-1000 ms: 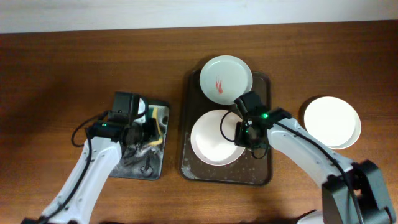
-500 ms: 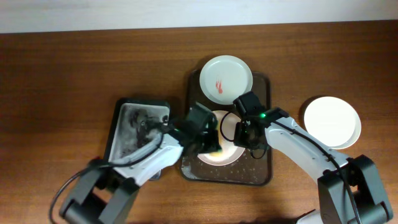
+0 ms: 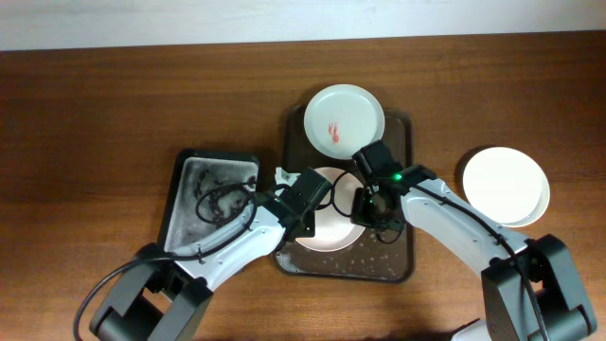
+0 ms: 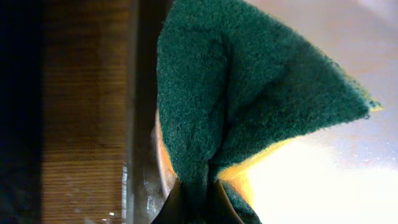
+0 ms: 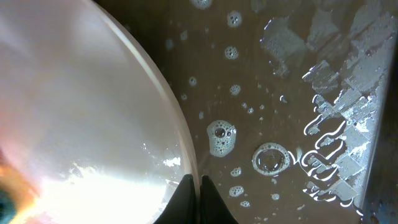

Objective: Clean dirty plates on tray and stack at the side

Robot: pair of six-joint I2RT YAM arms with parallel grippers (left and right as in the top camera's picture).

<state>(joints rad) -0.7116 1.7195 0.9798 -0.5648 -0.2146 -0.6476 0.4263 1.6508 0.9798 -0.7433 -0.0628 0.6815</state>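
Wiping stage: left gripper (image 4: 198,202) pinches a folded green-and-yellow scouring sponge (image 4: 249,106) over the round white plate (image 3: 327,237) lying in the dark brown rectangular tray (image 3: 383,260); right gripper (image 5: 196,198) is closed on that plate's rim. Risk: the soapy, wet rim may slip free under sponge pressure, letting the plate skid

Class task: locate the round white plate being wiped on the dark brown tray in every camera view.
Overhead: the round white plate sits centrally on the dark brown rectangular tray.
Left wrist: lower right, under the green scouring sponge.
Right wrist: left half, rim in the right tool.
Shared landmark: that tray.
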